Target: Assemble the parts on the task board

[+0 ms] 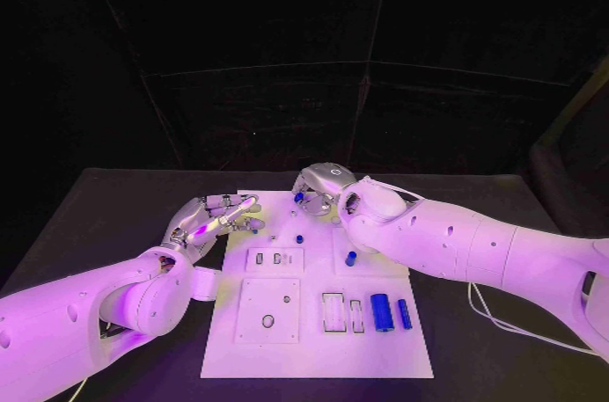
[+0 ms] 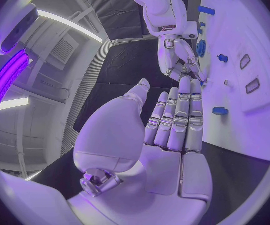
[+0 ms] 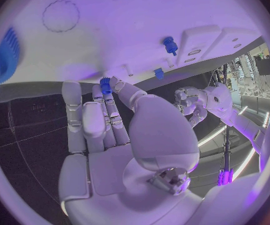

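The white task board [image 1: 318, 340] lies in the middle of the black tabletop [image 1: 508, 367]. The right hand [image 1: 324, 187] is over the far edge of the board, and its arm hides the far right corner of the board in the head view. In the right wrist view this hand pinches a small blue part [image 3: 105, 85] between the thumb and a finger [image 3: 112, 112]; the exact shape of the part is hard to make out.

The left hand [image 1: 209, 219] is at the far left edge of the board. In the left wrist view its fingers [image 2: 178, 115] are stretched out straight, close together, and hold nothing.

On the near right side of the board lie a wide blue cylinder [image 1: 379, 313] and a thinner blue bar [image 1: 404, 314], just beside each other. Farther away, a small blue piece [image 1: 350, 259] lies close under the right arm, and a very small blue piece [image 1: 299, 239] is near the middle, too small to tell its form.
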